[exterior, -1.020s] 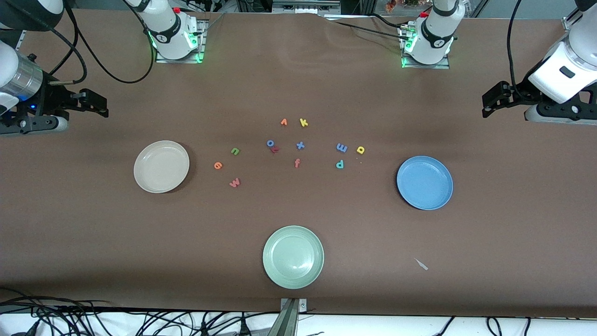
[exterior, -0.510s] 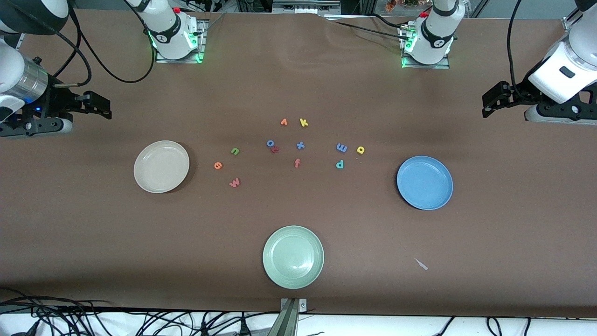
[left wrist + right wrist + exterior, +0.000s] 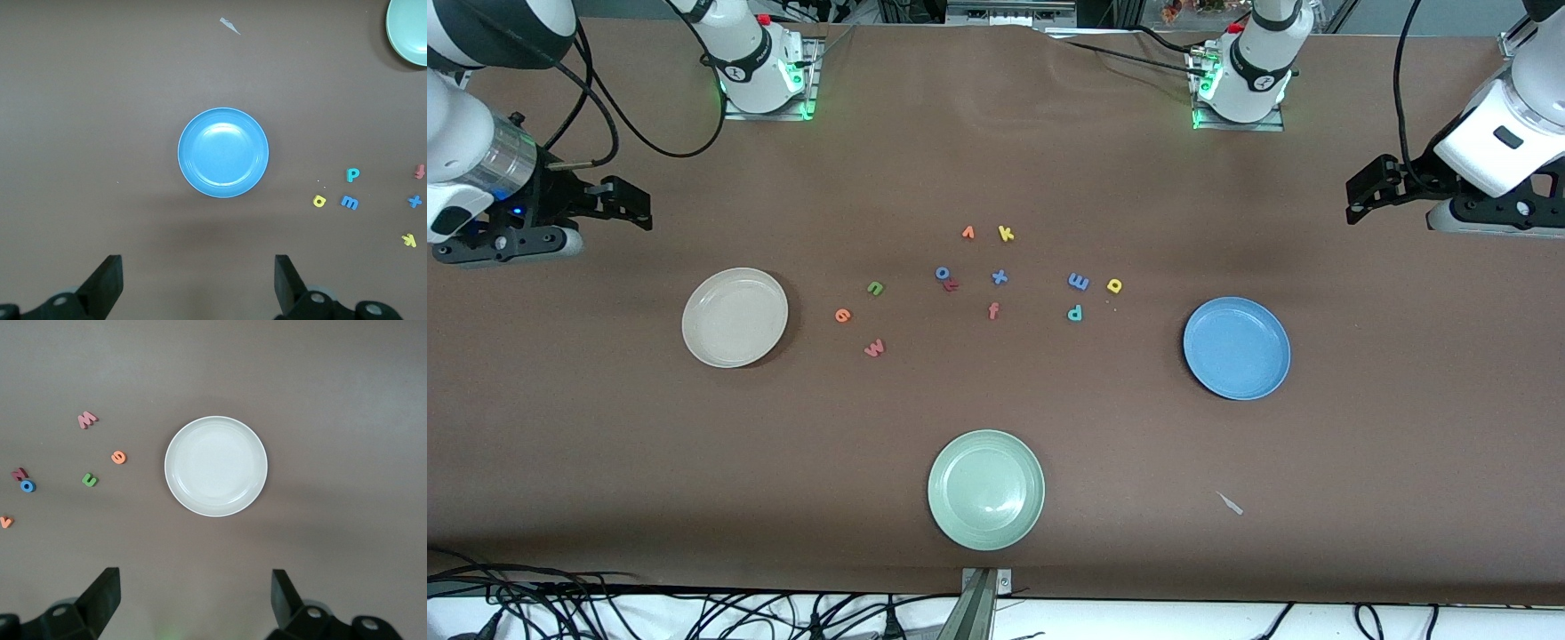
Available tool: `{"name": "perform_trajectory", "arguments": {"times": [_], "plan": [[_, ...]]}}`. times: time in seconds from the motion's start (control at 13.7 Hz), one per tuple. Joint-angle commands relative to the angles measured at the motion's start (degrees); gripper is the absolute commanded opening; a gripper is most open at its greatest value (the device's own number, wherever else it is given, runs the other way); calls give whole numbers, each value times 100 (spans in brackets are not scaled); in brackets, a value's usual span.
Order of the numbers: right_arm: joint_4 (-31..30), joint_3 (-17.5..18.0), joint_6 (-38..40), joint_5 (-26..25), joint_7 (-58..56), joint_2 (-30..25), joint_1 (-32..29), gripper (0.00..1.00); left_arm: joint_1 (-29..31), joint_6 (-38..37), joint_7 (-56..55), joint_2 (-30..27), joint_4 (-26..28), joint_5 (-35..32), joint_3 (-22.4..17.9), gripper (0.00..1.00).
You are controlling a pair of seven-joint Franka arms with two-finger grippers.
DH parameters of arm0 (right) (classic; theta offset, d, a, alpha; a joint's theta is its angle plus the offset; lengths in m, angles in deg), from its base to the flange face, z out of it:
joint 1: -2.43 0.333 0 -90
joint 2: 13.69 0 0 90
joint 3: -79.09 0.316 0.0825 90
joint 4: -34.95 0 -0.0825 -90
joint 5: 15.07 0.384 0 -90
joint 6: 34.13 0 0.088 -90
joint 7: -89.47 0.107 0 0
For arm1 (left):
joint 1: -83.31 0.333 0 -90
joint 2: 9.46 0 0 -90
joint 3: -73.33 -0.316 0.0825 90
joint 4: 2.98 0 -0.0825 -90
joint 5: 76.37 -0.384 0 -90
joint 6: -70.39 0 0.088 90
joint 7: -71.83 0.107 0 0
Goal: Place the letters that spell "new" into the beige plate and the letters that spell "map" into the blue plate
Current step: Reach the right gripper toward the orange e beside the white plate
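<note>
Plainly, both grippers stand wide and empty: the right gripper [image 3: 627,203] at the frame's upper left over bare table, the left gripper [image 3: 1368,188] at upper right, waiting. n [image 3: 876,287], e [image 3: 842,315] and w [image 3: 874,348] lie mid-frame beside the beige plate [image 3: 735,317]; m [image 3: 1078,282], a [image 3: 1113,285] and p [image 3: 1075,313] near the blue plate [image 3: 1236,348]. Risk: such tiny letters may slip the fingers, or f [image 3: 993,310] gets grabbed by mistake.

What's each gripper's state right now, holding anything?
Left gripper: open, empty, above bare table by the blue plate.
Right gripper: open, empty, above bare table by the beige plate.
</note>
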Motion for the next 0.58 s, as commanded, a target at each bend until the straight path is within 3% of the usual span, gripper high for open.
{"name": "perform_trajectory", "arguments": {"times": [0.0, 0.22, 0.51], "plan": [[-253, 35, -243, 18, 32, -122, 0, 100, -42, -86, 135, -21, -47, 123, -70, 100], [-517, 87, -639, 132, 40, -105, 0, 100, -42, -86, 143, -30, -47, 123, -78, 100], [-771, 473, -1226, 132, 671, 88, 9, 100, -42, -86, 143, -30, -47, 123, -70, 100]]}}
